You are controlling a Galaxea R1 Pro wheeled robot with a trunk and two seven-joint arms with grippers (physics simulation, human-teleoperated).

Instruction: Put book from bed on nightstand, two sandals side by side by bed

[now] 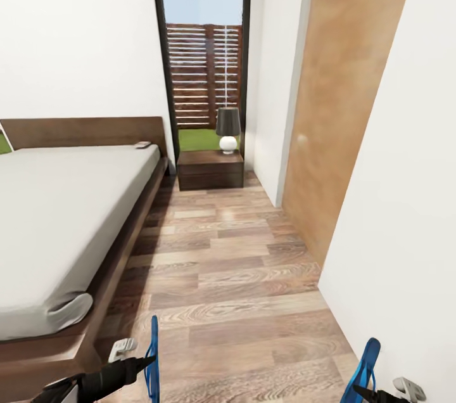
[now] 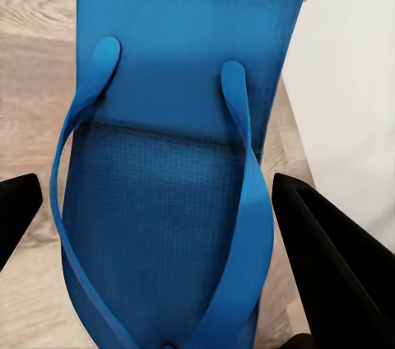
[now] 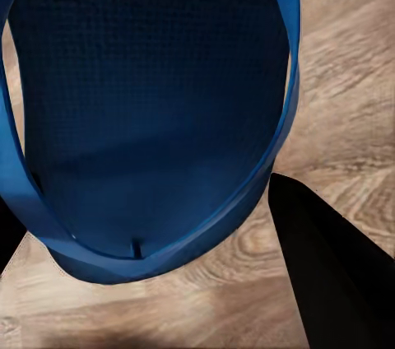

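Each pincer gripped a blue sandal, held on edge above the plank floor [image 1: 253, 276] in the bedroom's aisle between the bed [image 1: 69, 219] and the white right-hand wall. The left pincer [image 1: 142, 363] was clamped on the left sandal [image 1: 152, 358] just off the bed's foot corner; in the left wrist view that sandal [image 2: 177, 160] sat between the two black fingers [image 2: 337, 258], straps toward the camera, sole running away over the floor. The right pincer [image 1: 367, 393] was closed on the right sandal [image 1: 364, 368], close to the wall; in the right wrist view this sandal [image 3: 148, 118] hung beside one black finger [image 3: 329, 267], its strap looping around the dark footbed.

The book [image 1: 143, 145] lay at the mattress's far right corner, against the headboard, well apart from both pincers. Beyond the bed's head corner stood the nightstand [image 1: 211, 170], drawers shut, beneath a tall window showing a slatted fence and grass. A lamp [image 1: 228, 129] with a dark shade and white round base stood on its top toward the right edge. A pale wooden door [image 1: 335, 105] ran along the right wall.
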